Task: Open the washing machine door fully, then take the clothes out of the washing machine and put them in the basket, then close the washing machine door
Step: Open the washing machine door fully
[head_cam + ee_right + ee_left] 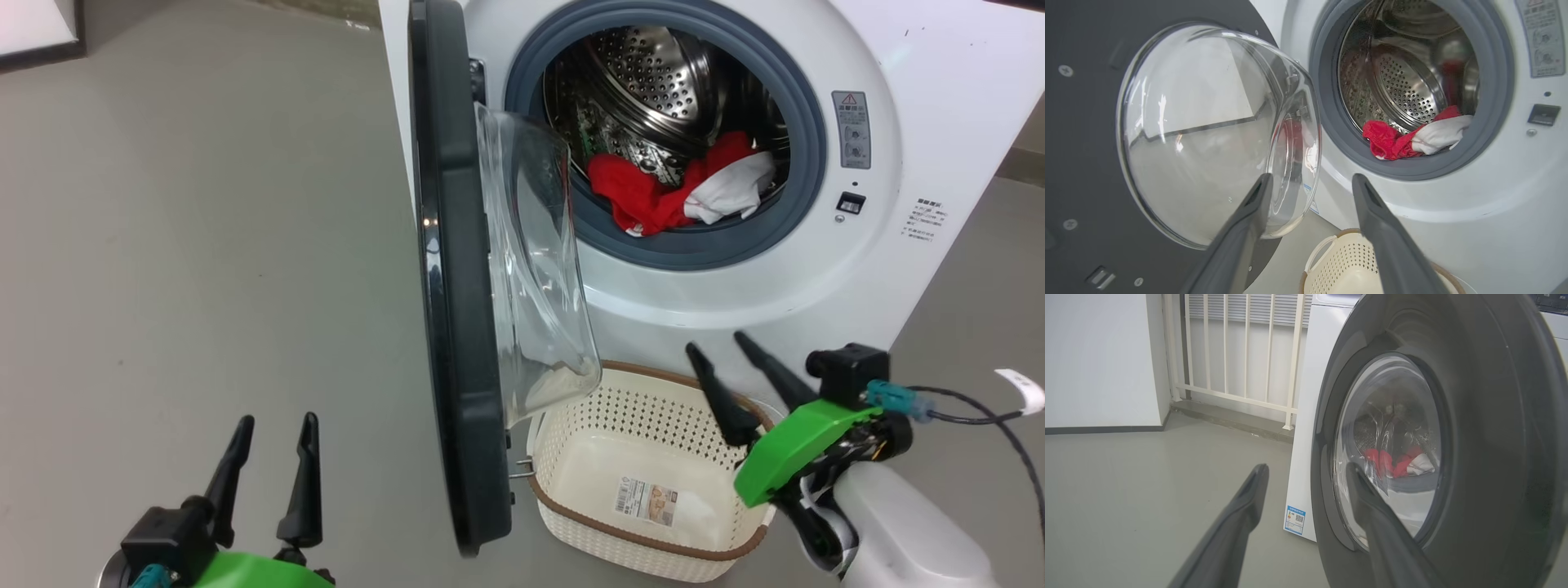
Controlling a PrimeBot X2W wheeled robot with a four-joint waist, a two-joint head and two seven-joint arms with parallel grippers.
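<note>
**Both jaws wide and empty, clothes waiting in the drum**

The left gripper [276, 425] and the right gripper [717, 343] both stand with fingers spread wide and hold nothing. The clothes [678, 192], red and white, lie at 6 o'clock inside the drum [653, 73], partly resting on the grey rubber ring [808, 147]. The basket [563, 506] sits on the floor [204, 245] at 6 o'clock under the opening, close against the washing machine [939, 122].

The washing machine door [457, 327] stands about square to the front, at 9 o'clock of the opening. I judge it could open more. Its glass bowl window [539, 269] bulges toward the opening and hangs over the basket rim at 10 o'clock.

The risks, as I see them: the right arm, reaching to 12 o'clock for the clothes, may strike this glass bowl and push the door. A garment may catch on the rubber ring, or only one piece may come out. A loose piece may fall beside the basket. The cable [980, 408] at the right wrist may also snag.
</note>
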